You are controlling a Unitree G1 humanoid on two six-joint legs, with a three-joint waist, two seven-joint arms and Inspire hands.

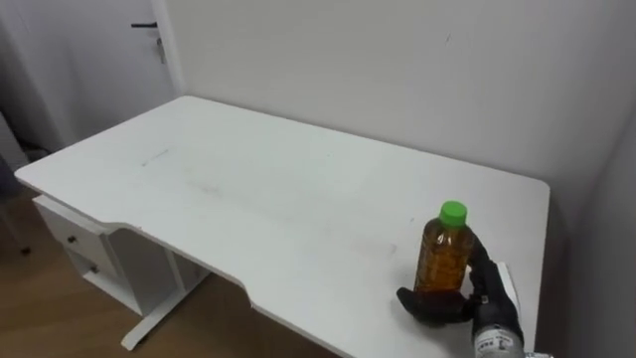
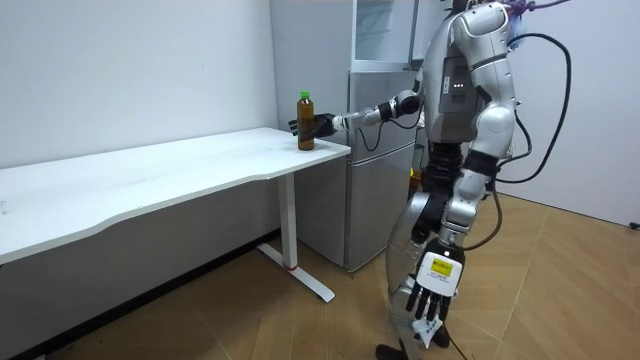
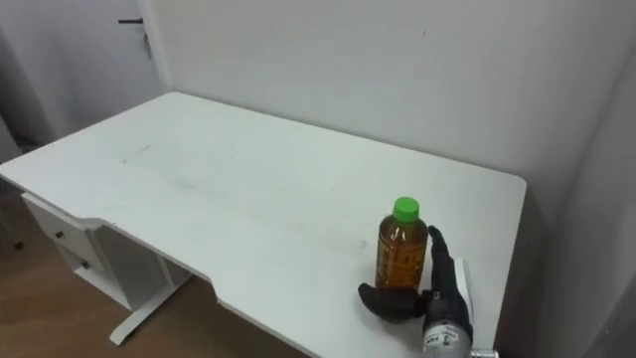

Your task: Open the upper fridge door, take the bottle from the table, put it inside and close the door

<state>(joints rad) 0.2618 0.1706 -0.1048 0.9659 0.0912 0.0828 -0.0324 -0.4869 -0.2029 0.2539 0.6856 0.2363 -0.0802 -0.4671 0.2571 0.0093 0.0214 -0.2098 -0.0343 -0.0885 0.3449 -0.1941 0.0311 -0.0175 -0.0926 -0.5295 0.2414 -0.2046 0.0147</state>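
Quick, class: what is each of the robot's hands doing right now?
Left hand: open, hanging by the robot's side, holding nothing.
Right hand: open at the amber plastic bottle with a green cap, which stands on the white table.

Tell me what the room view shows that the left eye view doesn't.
Room view adds: the fridge past the end of the table, and the left hand hanging open by the robot's side. Left eye view adds: a door in the far corner and drawers under the table. Shared: the white table, the upright green-capped bottle near its edge, and the right hand open at the bottle's base.
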